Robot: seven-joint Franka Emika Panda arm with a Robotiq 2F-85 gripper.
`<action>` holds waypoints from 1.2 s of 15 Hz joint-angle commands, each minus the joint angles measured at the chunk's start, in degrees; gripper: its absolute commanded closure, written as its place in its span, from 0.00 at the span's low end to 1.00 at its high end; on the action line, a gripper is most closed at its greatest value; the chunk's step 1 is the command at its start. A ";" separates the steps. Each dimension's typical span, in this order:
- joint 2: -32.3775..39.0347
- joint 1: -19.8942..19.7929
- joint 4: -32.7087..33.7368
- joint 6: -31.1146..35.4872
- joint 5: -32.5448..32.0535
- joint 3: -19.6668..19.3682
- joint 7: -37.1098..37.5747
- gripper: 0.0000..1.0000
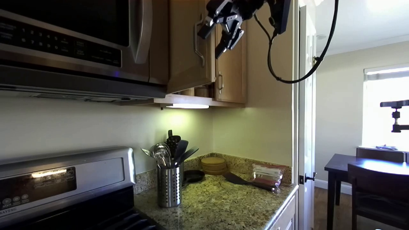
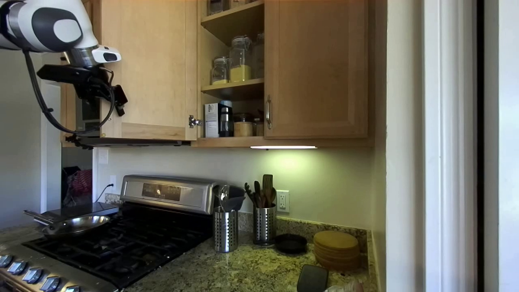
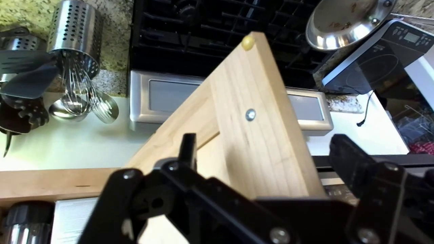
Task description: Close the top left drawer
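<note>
The top left drawer is a light-brown wooden wall-cabinet door, standing open. In an exterior view its outer panel [image 1: 182, 54] carries a slim silver bar handle [image 1: 196, 38]. Its bare inner face [image 2: 152, 73] shows in an exterior view. In the wrist view its free edge and a bottom corner [image 3: 237, 81] run up between my fingers. My gripper [image 3: 263, 140] is open, one finger over the inner side and one over the outer side. It also shows by the door's edge in both exterior views [image 1: 211, 42] [image 2: 121, 101]. I cannot tell whether the fingers touch the wood.
The microwave [image 1: 137, 35] hangs beside the door's outer side. The open cabinet shelf [image 2: 233, 87] holds jars and boxes. A closed cabinet door [image 2: 316, 69] stands beside it. Below are the stove [image 2: 121, 239], a pan [image 2: 81, 225] and utensil holders [image 2: 226, 231]. A cable [image 1: 271, 68] loops from the arm.
</note>
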 commanded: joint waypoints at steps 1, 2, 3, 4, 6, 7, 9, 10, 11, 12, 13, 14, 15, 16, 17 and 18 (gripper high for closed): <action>-1.11 -1.88 -1.37 2.40 -3.62 0.57 3.49 0.00; -1.19 -2.40 -1.50 2.49 -4.73 0.60 4.18 0.00; -1.28 -2.70 -1.60 2.39 -5.63 0.61 4.56 0.00; -1.44 -2.92 -1.70 2.31 -6.41 0.71 4.84 0.00; -1.56 -3.35 -1.56 1.78 -8.38 1.15 5.95 0.00; -1.70 -3.78 -1.55 1.59 -9.70 1.54 6.91 0.00; -2.12 -4.75 -1.43 0.76 -12.71 2.47 8.90 0.00; -2.40 -5.48 -1.46 0.59 -14.48 3.11 10.19 0.00; -2.64 -6.01 -1.38 0.10 -16.02 3.69 11.35 0.00; -2.86 -6.52 -1.27 -0.56 -17.38 4.27 12.62 0.00; -3.03 -6.82 -1.08 -1.64 -18.36 4.70 13.67 0.00; -3.24 -7.27 -0.88 -2.72 -19.34 5.16 14.83 0.00; -3.23 -7.61 -2.82 -1.51 -19.33 2.75 12.92 0.00; -3.48 -7.95 -3.04 -2.17 -19.64 2.49 13.04 0.00; -3.82 -8.29 -3.29 -2.83 -19.70 2.08 12.82 0.00; -4.35 -8.71 -3.57 -3.57 -19.95 1.77 12.82 0.00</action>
